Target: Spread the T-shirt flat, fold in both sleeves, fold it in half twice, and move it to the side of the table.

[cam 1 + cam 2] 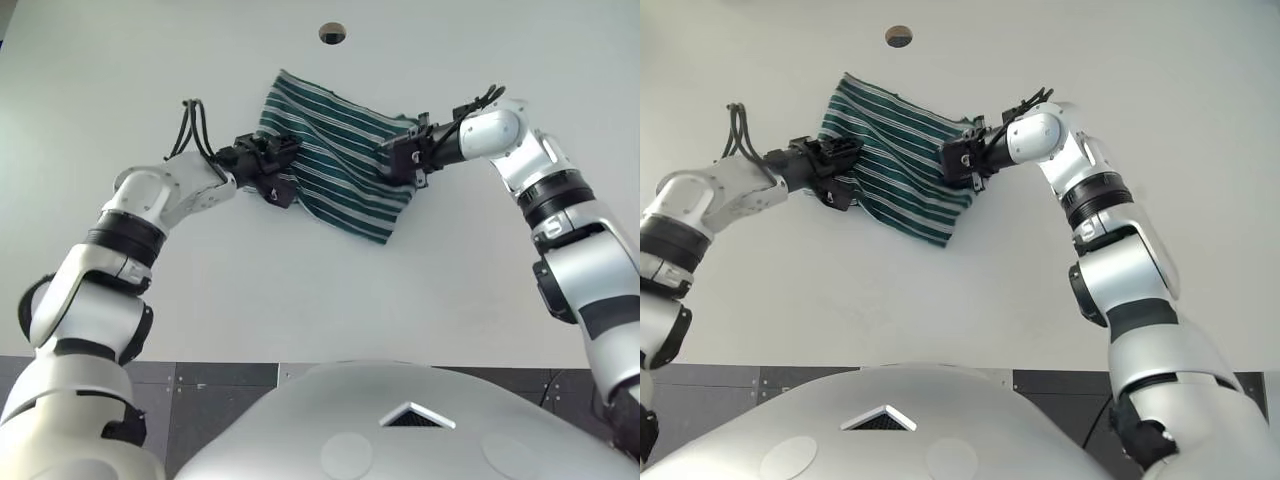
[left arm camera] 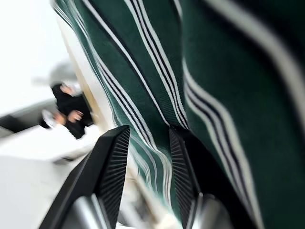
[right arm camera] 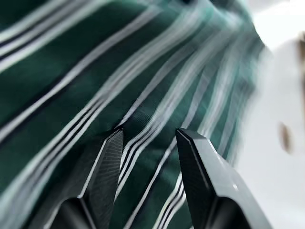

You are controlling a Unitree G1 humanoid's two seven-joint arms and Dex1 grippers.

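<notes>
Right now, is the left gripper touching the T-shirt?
Touching. In the left wrist view the T-shirt runs between the fingers of the left gripper, lying against one.

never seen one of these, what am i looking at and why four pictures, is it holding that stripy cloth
This is a humanoid robot with two arms, each ending in a two-fingered gripper. The two wide pictures come from twin cameras in its head, looking down over the arms at a white table. The two close-ups come from cameras on the wrists, one per arm, very near the cloth. The cloth is a green striped T-shirt lying on the table. The left gripper is at one edge of it and the right gripper at the opposite edge. Whether they are clamped on it, I cannot tell.
</notes>
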